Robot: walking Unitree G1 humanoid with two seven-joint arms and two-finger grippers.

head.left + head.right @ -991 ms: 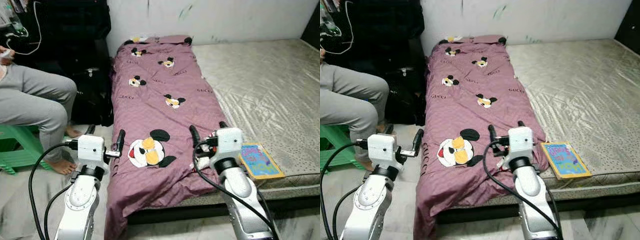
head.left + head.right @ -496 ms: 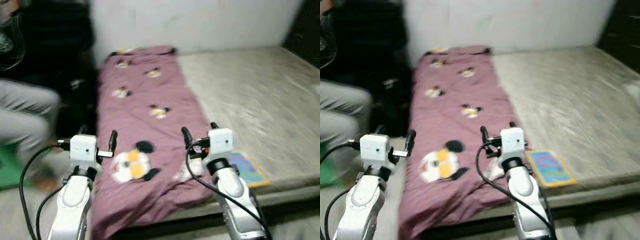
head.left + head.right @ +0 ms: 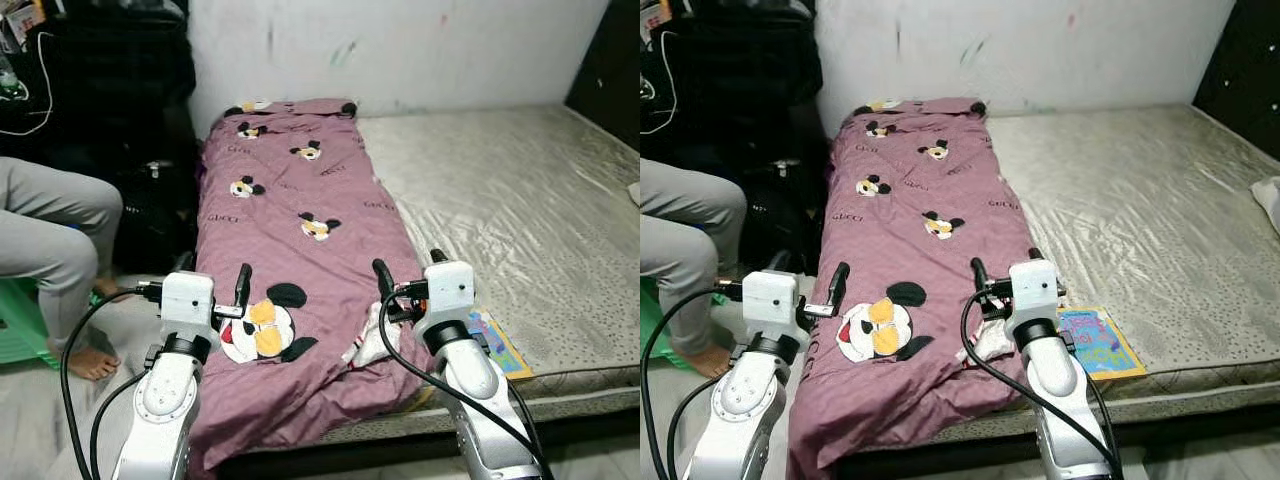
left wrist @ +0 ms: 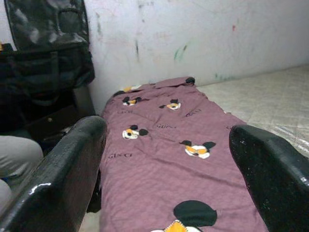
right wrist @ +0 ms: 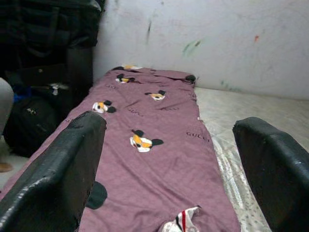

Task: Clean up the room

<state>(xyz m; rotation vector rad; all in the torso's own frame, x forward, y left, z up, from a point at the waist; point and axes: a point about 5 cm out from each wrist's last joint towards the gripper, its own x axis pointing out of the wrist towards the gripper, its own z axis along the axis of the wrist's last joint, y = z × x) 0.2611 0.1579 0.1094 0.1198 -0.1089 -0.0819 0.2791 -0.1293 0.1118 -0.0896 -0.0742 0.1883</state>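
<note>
Mauve cartoon-mouse bedsheet (image 3: 300, 230) runs in a long strip from the upper middle of the left eye view down to the lower left, lying along the near-left side of a beige quilted mattress (image 3: 520, 200) and spilling over its front edge. Small "GUCCI" lettering is printed here and there across the cloth, readable beside several of the mouse heads; six mouse heads can be counted, the largest one low down between the two arms. One small white rag with red and dark stripes (image 3: 365, 345) sits on the sheet near its lower right edge, and one colourful flat picture book (image 3: 1095, 342) lies on the mattress at the lower right, its cover writing too small to read. The left gripper (image 3: 213, 280) is raised at the lower left with fingers spread apart, holding nothing; the right gripper (image 3: 410, 268) is raised over the sheet's lower right, fingers likewise apart and empty. One seated person in grey trousers (image 3: 55, 235) occupies the left edge, beside black bags (image 3: 150, 190).
</note>
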